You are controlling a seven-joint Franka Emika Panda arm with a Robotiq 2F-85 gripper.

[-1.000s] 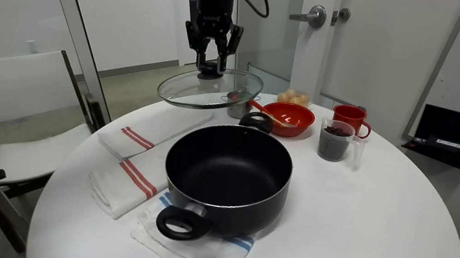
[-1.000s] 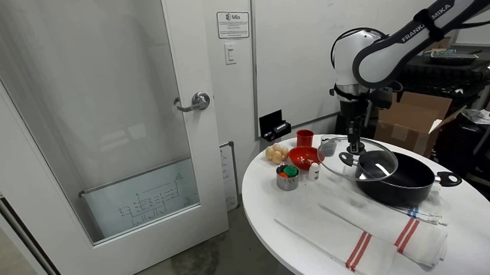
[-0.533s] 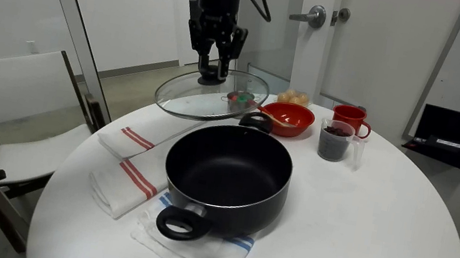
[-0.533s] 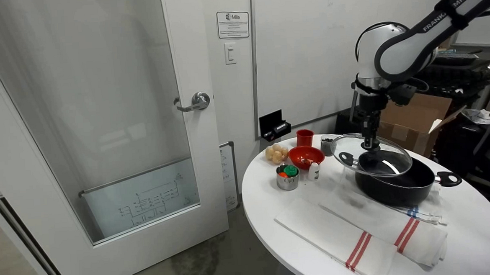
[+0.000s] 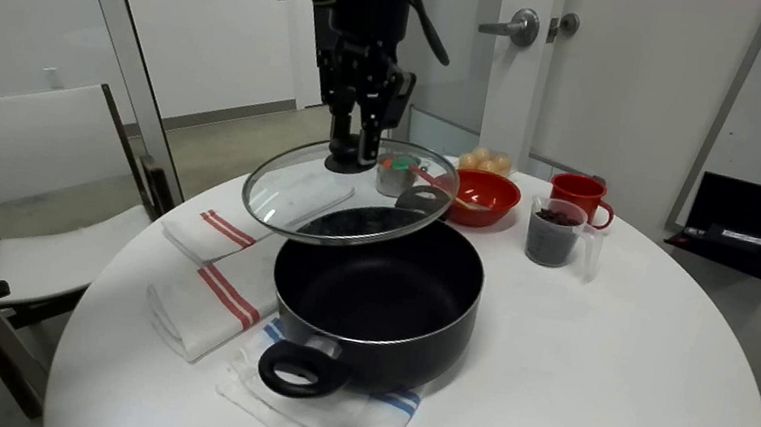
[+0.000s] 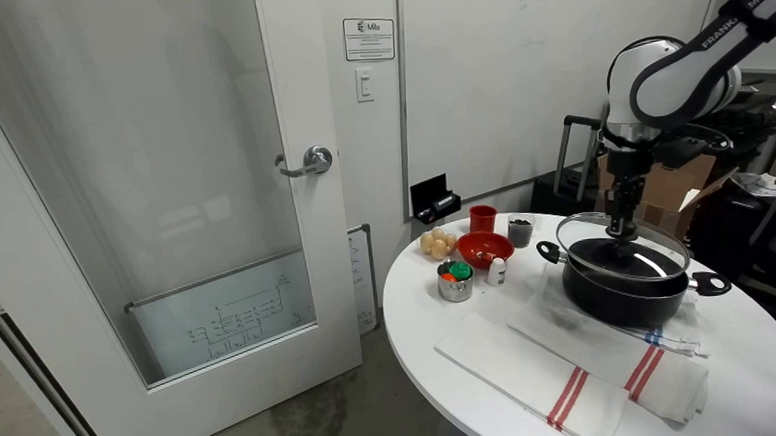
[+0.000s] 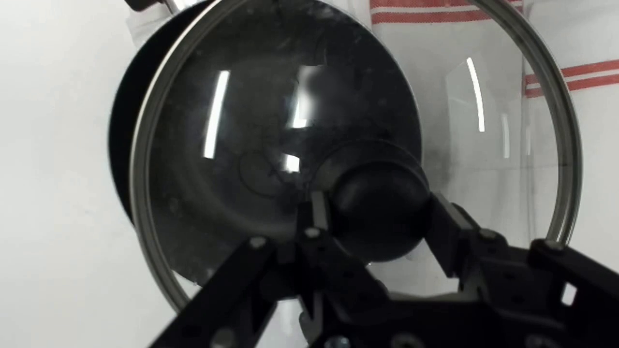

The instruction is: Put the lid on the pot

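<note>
Going left to right in an exterior view: red-striped towels [image 5: 202, 307] lie on the tabletop [image 5: 593, 373], unmoved. Next is the lid [image 5: 351, 201], our big change: over the last second it's come across, and it now overlaps the back-left part of the mouth of the pot [image 5: 373, 305]; a second ago that view showed the mouth fully uncovered. End effector [image 5: 355, 146] is clamped on the lid's knob [image 7: 379, 212], and the hold looks solid to us. Lid looks a bit tilted. Pot hasn't shifted; it sits partly on a blue-striped towel [image 5: 315, 419]. We're not centred yet: in the wrist view the pot pokes out on the left and the lid overhangs the red-striped towels on the right. We can't tell how much gap is left under it. Our read: transport nearly done, seating comes next. We'd nudge further over the pot, level out, then lower; straight down from here would likely catch an edge. Further right, bowl [image 5: 487, 200], measuring cup [image 5: 550, 242] and mug [image 5: 579, 193] haven't budged and look clear of our path.
</note>
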